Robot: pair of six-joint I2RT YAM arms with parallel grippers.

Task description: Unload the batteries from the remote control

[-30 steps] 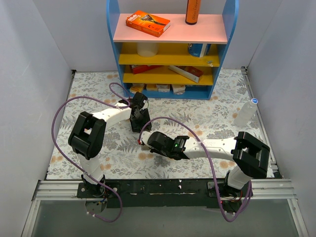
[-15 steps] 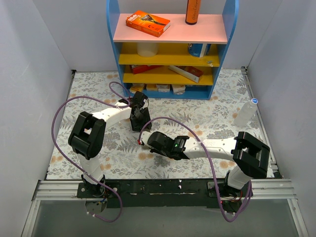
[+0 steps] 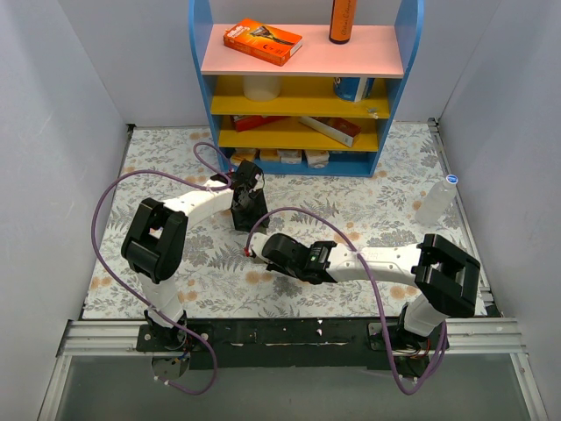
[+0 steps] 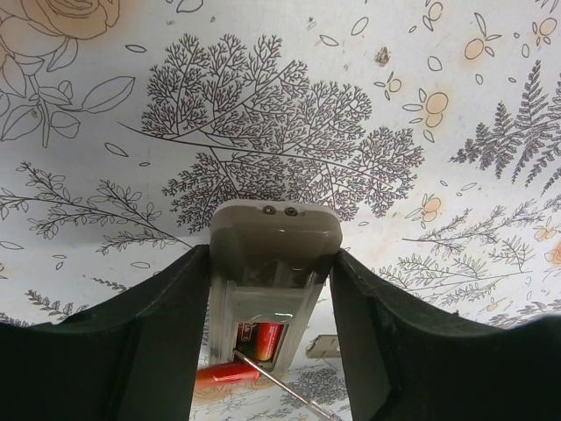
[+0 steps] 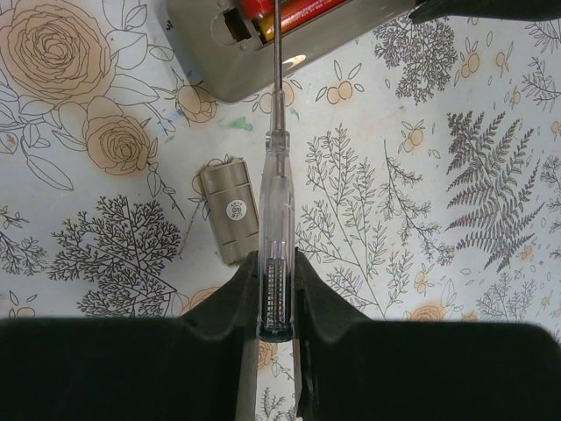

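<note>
The grey remote control point(image 4: 273, 254) is tilted up off the floral mat, and my left gripper point(image 4: 270, 260) is shut on its two long sides. Its compartment is uncovered. One red battery point(image 4: 266, 338) sits inside, and a second red battery point(image 4: 224, 374) lies askew at the compartment's end. My right gripper point(image 5: 276, 263) is shut on a clear-handled screwdriver point(image 5: 275, 210), whose metal shaft reaches into the remote control point(image 5: 237, 53) next to the batteries point(image 5: 298, 10). In the top view the left gripper point(image 3: 245, 207) and right gripper point(image 3: 261, 249) stand close together at mid-table.
A small flat grey cover plate point(image 5: 230, 212) lies loose beside the screwdriver. A blue shelf unit point(image 3: 302, 88) with boxes stands at the back. A plastic bottle point(image 3: 436, 200) stands at the right edge. Purple cables loop over both arms.
</note>
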